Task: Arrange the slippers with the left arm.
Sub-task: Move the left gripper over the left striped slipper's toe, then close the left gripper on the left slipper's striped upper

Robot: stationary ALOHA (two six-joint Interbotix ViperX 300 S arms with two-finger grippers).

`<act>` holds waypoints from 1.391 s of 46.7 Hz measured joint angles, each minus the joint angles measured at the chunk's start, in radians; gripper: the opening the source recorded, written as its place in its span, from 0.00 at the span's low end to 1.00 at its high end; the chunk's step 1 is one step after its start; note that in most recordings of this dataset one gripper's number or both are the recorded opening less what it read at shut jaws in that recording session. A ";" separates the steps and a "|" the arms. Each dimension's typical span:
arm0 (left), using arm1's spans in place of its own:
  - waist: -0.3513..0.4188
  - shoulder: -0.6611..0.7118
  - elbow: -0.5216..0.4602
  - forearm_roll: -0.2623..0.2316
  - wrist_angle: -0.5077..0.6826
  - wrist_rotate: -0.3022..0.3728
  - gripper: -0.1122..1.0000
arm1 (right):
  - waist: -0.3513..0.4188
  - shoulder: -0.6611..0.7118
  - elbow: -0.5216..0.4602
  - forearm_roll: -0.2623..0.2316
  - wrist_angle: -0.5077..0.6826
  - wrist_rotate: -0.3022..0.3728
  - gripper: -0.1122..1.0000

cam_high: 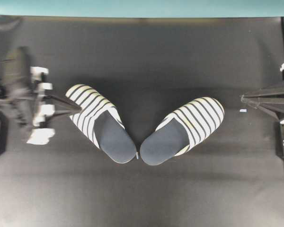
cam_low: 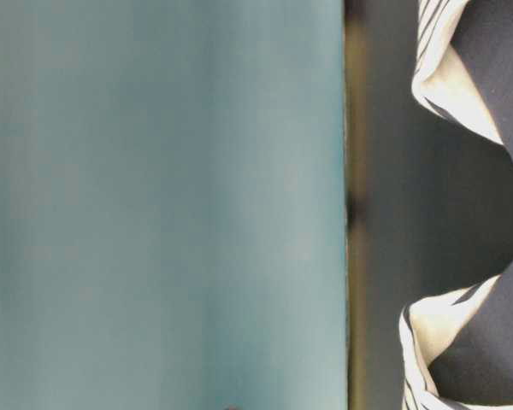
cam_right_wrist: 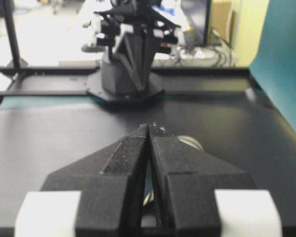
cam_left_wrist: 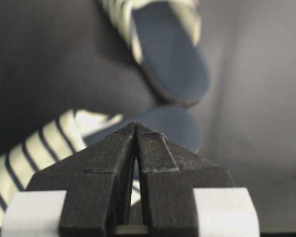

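Observation:
Two striped slippers lie on the black table in a V, heels almost meeting at the middle front. The left slipper (cam_high: 99, 120) points up-left and the right slipper (cam_high: 187, 127) points up-right. My left gripper (cam_high: 78, 108) is shut and empty, its tip over the toe edge of the left slipper; I cannot tell whether it touches. In the left wrist view the shut gripper (cam_left_wrist: 136, 126) sits over the near slipper (cam_left_wrist: 39, 148), with the other slipper (cam_left_wrist: 172, 54) beyond. My right gripper (cam_high: 242, 98) is shut and empty, apart from the right slipper's toe.
A small white scrap (cam_high: 243, 110) lies just below the right gripper. A teal backdrop (cam_high: 142, 7) runs along the table's far edge. The table-level view shows both slippers (cam_low: 462, 77) at its right side. The left arm's base (cam_right_wrist: 130, 74) faces the right wrist view.

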 measured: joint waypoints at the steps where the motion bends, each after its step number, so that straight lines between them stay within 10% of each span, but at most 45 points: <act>1: 0.002 0.017 -0.012 0.000 0.015 -0.005 0.12 | 0.000 -0.002 0.000 0.002 0.006 0.000 0.11; 21: 0.044 0.360 -0.334 0.003 0.454 -0.029 0.85 | 0.000 -0.005 0.000 0.009 0.038 0.000 0.11; 33: 0.075 0.529 -0.431 0.006 0.621 -0.035 0.81 | 0.000 -0.005 0.000 0.011 0.041 0.000 0.11; 56: 0.107 0.614 -0.437 0.009 0.568 -0.037 0.79 | -0.002 -0.005 0.005 0.011 0.041 0.000 0.11; 65: 0.106 0.627 -0.434 0.011 0.577 -0.029 0.58 | -0.002 -0.006 0.017 0.014 0.040 0.000 0.11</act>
